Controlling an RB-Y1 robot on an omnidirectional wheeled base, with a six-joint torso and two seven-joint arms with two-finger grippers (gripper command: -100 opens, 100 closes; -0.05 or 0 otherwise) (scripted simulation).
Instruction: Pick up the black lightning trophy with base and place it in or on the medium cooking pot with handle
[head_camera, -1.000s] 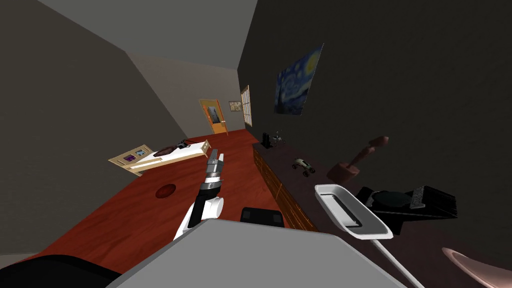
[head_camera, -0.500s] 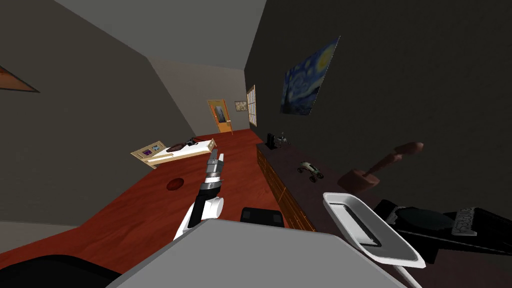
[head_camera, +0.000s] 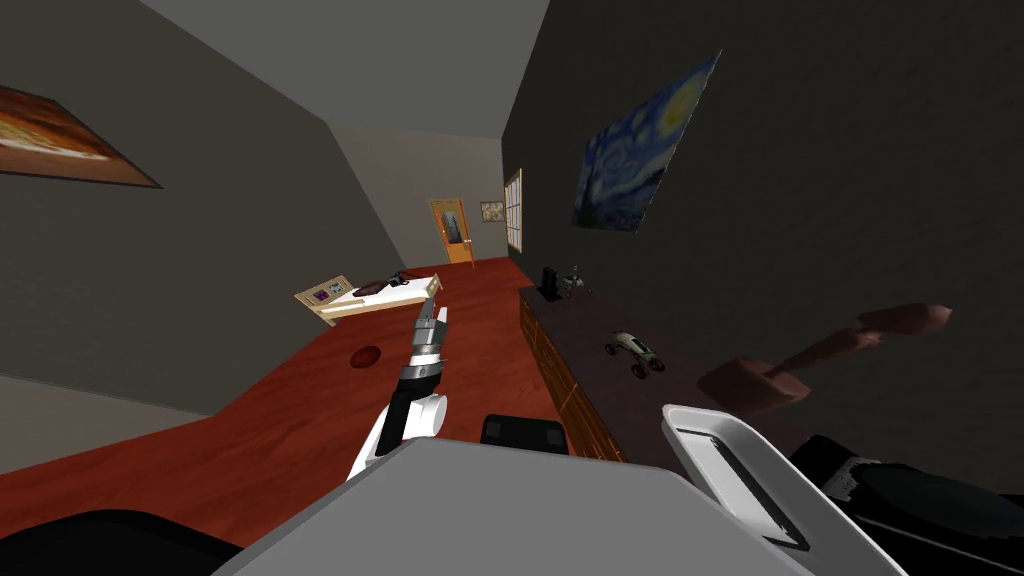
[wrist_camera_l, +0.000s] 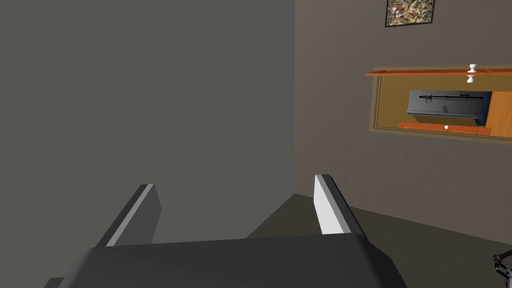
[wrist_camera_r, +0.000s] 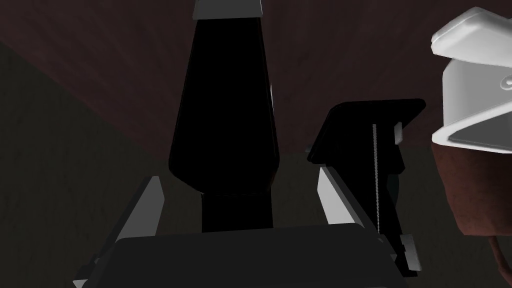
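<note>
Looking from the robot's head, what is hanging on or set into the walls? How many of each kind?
Pictures: 3, the blue swirly painting, the orange painting and the small framed picture.
Doors: 1, the orange door.
Windows: 1, the window.
Total: 5.
</note>
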